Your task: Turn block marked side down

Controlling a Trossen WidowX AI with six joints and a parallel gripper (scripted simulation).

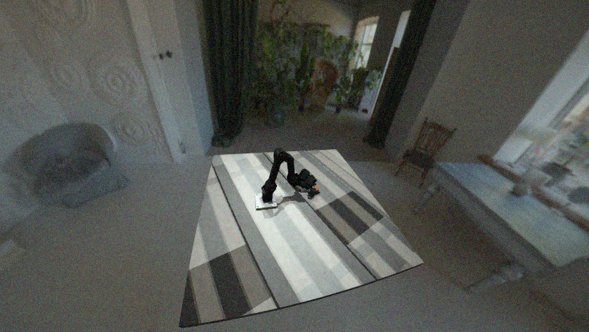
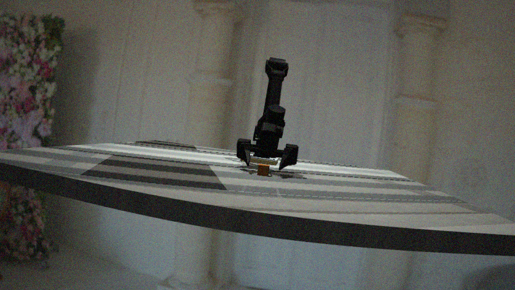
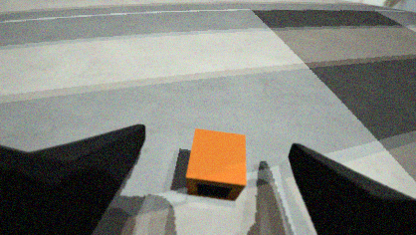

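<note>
The orange block [image 1: 316,189] [image 2: 263,169] [image 3: 217,156] appears to rest on the striped table [image 1: 329,268] [image 2: 324,205] [image 3: 124,65], with a plain orange face up. Its dark square mark [image 3: 214,190] shows on the upright side that faces the wrist camera, seen foreshortened. My gripper [image 2: 264,167] [image 3: 217,140] is wide open, with one finger on each side of the block and gaps between the fingers and the block. Nothing is held. The underside of the block is hidden. In the top view the block is small and partly covered by the gripper.
The arm's white base plate [image 1: 263,203] stands on the table behind the block, and it also shows between the fingers in the exterior view [image 2: 265,160]. The arm arches over from it. No other loose object shows on the table.
</note>
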